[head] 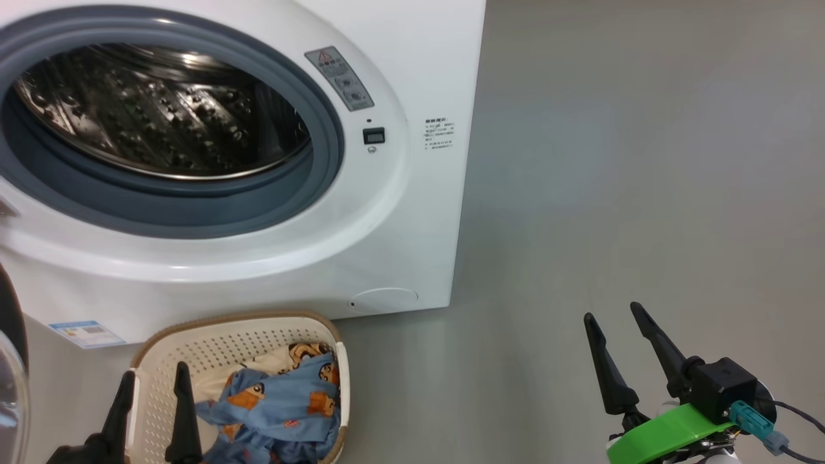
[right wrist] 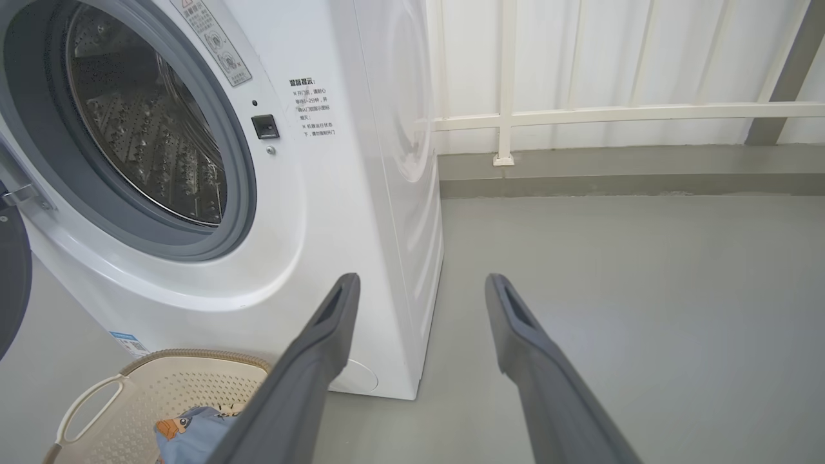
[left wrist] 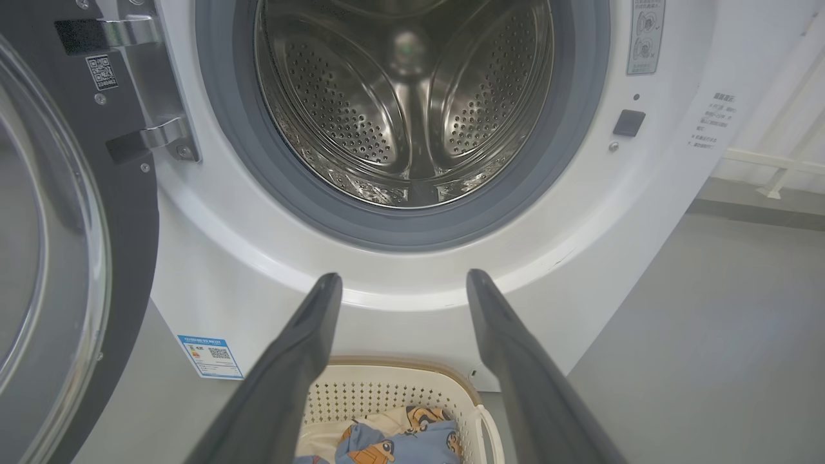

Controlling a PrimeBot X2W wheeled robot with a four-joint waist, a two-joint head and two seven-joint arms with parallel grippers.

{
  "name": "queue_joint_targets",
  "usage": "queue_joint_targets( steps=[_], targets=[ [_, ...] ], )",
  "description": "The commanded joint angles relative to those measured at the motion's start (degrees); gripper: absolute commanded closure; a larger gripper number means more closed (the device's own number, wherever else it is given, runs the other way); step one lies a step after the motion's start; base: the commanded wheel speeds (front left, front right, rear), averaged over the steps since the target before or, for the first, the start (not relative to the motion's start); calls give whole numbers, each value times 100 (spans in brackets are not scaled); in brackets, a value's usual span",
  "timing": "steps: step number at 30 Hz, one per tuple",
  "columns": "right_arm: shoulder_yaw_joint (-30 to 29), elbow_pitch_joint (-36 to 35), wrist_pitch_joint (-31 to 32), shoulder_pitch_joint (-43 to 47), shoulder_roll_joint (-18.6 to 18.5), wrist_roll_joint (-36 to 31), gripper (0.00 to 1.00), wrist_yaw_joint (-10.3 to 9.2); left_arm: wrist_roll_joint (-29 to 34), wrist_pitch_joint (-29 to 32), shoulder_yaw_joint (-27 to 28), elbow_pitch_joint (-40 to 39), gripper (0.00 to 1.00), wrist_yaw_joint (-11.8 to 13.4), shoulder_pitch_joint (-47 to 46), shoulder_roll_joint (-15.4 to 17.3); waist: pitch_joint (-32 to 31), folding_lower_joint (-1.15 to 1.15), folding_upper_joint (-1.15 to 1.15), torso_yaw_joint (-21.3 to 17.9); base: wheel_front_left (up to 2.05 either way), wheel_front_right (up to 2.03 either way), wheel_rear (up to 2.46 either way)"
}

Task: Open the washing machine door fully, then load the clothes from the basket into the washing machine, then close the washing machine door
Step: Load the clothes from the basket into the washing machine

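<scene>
Two grippers sit nearest, both with their dark fingers spread apart and nothing between them. The left gripper (head: pixel 155 374) shows in the head view against the left wall of the basket (head: pixel 219 351); in its own wrist view the left gripper (left wrist: pixel 403 277) points up toward the open drum, with the basket low between its fingers. The right gripper (head: pixel 612 312) hangs over bare grey floor (head: pixel 644 193), well apart from the basket and off the washing machine's right front corner.

The cream perforated basket with its brown rim stands on the floor just in front of the washing machine (head: pixel 399 212), below the opening. The clothes (head: pixel 283 406) lie inside it: crumpled light-blue fabric printed with orange-brown bears, with a bit of cream-white cloth (head: pixel 271 362) behind it.

Beyond, the steel perforated drum (head: pixel 155 109) shows no clothes inside its grey-blue rubber seal (head: pixel 322 148). A blue label sticker (head: pixel 84 333) sits at the lower left of the machine's front and a round filter cap (head: pixel 385 299) at the lower right. The washing machine door (left wrist: pixel 129 258) stands swung open on its hinge at the left, its black rim and clear glass facing outward. Farthest back, a white panelled wall with a rail (right wrist: pixel 580 116) meets the floor.
</scene>
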Motion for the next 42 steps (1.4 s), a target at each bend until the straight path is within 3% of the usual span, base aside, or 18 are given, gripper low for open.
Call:
queue_joint_targets(
  steps=[1,21,42],
  targets=[
    [173,-112,-68,-171,-29,31,0,9,-55,-32,155,-94,0,-34,-268,70,100,0,0,-17,0,0,0],
    [161,-21,-68,-442,-56,41,0,9,-211,-32,67,481,0,-145,-780,70,958,0,0,-143,0,0,0],
    [306,-204,-68,-1081,-125,193,0,9,7,-32,313,2312,0,-364,-2423,167,2806,0,0,-543,0,0,0]
  ],
)
